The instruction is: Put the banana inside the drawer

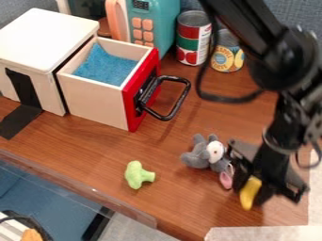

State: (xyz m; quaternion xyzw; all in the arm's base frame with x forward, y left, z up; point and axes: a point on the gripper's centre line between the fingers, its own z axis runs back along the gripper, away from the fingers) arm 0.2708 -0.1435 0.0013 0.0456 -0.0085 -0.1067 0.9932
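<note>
Yellow banana [251,192] at my gripper [254,190], near the counter's [88,148] near right corner, pinched or not, I cannot tell, open drawer [94,96] toward the far left.

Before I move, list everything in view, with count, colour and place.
Banana: one, yellow, lower right, under the arm
Drawer: one, pale with red front, upper left, pulled out
Handle: one, black, on the drawer front
Cloth: one, blue, inside the drawer
Cabinet: one, whitish, far upper left
Tape: black, on cabinet and table
Toy microwave: one, teal and peach, behind the drawer
Tall can: one, red and green, top middle
Short can: one, mostly yellow, right of it
Plush toy: one, grey, left of the banana
Small toy: one, light green, lower middle
Table: one, brown
Robot arm: one, black, right side
</note>
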